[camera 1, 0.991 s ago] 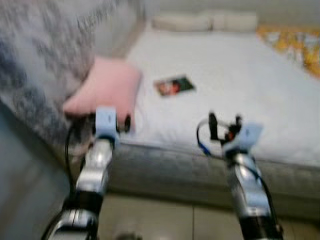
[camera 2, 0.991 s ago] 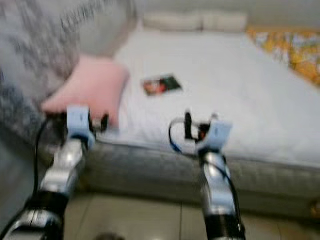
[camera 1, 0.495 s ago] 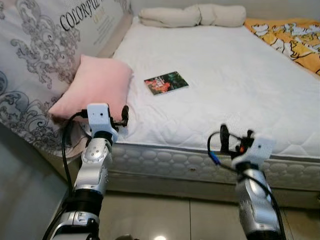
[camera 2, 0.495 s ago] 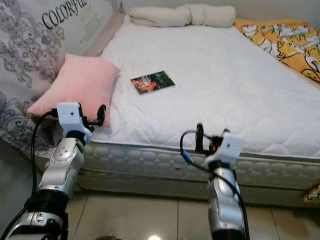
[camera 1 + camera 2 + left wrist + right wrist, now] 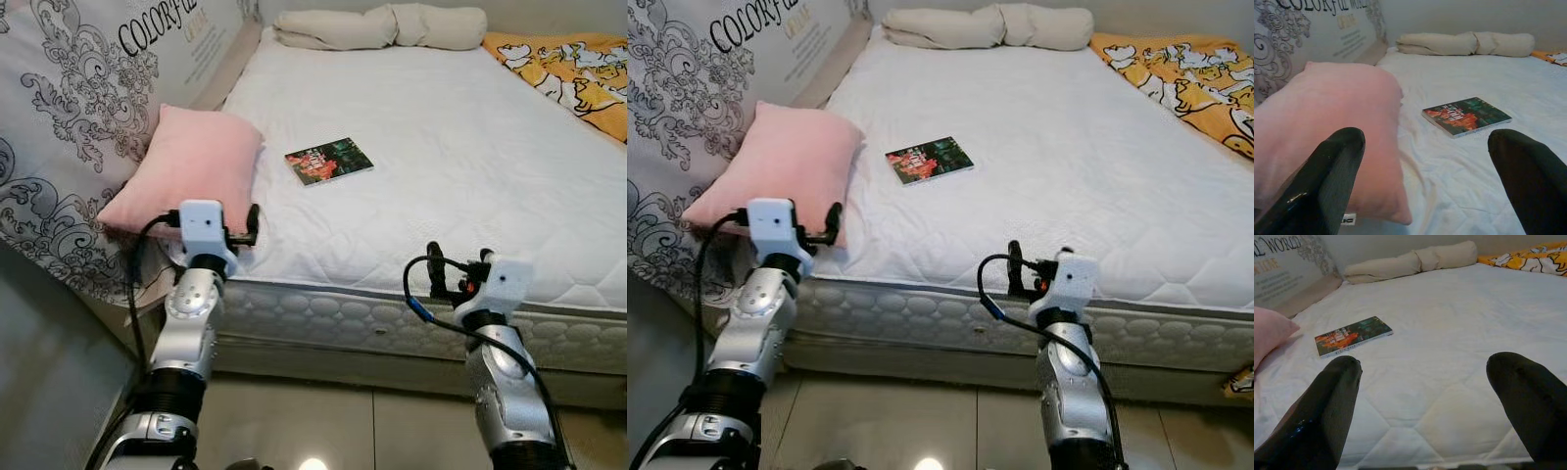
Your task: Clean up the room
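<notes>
Both claws hang wide apart and empty at the mattress (image 5: pixel 470 176) edge; left claw (image 5: pixel 1430 186) is nearer the book (image 5: pixel 328 160); book lies at one o'clock, long axis slanting toward two; pink pillow (image 5: pixel 191 176) beside it.

Mattress (image 5: pixel 460 157): white, quilted diamond stitching. Pillow (image 5: pixel 191 176): plain pink. Book (image 5: pixel 328 160): dark green cover w/ red-orange art. Rolled bedding (image 5: pixel 382 26) at far end: beige. Blanket (image 5: pixel 563 64): yellow-orange w/ white cartoon print. Panel (image 5: pixel 69 117) beside bed: pale grey, dark grey scrollwork, black lettering. Floor (image 5: pixel 323 431): glossy beige tile.
</notes>
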You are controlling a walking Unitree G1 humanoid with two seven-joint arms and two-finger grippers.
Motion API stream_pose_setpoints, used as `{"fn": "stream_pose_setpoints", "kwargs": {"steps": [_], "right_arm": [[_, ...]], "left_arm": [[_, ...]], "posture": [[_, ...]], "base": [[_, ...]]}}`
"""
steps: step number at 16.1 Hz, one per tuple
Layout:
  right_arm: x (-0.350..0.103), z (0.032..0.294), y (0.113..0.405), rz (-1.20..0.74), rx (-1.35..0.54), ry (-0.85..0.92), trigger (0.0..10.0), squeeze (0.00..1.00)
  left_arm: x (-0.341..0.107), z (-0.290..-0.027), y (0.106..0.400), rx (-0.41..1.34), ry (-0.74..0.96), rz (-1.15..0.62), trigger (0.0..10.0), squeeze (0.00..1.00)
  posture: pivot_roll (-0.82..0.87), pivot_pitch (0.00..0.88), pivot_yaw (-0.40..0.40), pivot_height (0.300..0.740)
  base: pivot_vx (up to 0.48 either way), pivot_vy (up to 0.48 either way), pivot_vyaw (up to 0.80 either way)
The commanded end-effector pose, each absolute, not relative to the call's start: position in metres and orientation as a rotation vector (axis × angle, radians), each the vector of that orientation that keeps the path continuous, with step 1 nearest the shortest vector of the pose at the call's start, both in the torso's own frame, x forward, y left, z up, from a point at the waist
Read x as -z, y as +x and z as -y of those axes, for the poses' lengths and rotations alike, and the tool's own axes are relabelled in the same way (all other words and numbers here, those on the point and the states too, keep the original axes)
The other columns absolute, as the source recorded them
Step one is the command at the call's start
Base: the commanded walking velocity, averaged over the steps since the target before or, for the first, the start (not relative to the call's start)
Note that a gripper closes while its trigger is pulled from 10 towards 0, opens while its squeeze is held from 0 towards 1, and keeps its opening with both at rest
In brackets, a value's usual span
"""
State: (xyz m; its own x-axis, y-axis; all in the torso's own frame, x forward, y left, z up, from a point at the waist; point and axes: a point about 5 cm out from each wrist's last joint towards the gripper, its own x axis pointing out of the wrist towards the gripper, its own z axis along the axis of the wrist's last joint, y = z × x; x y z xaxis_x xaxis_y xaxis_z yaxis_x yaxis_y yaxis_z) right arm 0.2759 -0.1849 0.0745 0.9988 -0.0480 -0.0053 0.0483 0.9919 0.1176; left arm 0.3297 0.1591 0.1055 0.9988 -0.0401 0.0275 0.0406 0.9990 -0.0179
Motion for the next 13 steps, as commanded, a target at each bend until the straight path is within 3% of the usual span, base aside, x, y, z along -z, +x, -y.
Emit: {"fn": "stream_pose_setpoints", "kwargs": {"steps": [1, 9, 13], "right_arm": [[-0.076, 0.184, 0.279, -0.012, 0.035, 0.115, 10.0, 0.0], [-0.073, 0.18, 0.281, -0.056, 0.011, 0.106, 10.0, 0.0], [-0.077, 0.177, 0.288, -0.065, -0.006, 0.089, 10.0, 0.0]], "left_arm": [[-0.11, -0.157, 0.332, 0.051, -0.023, 0.039, 10.0, 0.0], [-0.101, -0.154, 0.326, 0.114, 0.051, -0.006, 10.0, 0.0], [-0.103, -0.149, 0.326, 0.127, 0.057, 0.011, 10.0, 0.0]], "posture": [[-0.07, 0.0, 0.028, 0.74], [-0.06, 0.0, 0.024, 0.74], [-0.06, 0.0, 0.025, 0.74]], "base": [[0.0, 0.0, 0.0], [0.0, 0.0, 0.0], [0.48, 0.0, 0.0]]}}
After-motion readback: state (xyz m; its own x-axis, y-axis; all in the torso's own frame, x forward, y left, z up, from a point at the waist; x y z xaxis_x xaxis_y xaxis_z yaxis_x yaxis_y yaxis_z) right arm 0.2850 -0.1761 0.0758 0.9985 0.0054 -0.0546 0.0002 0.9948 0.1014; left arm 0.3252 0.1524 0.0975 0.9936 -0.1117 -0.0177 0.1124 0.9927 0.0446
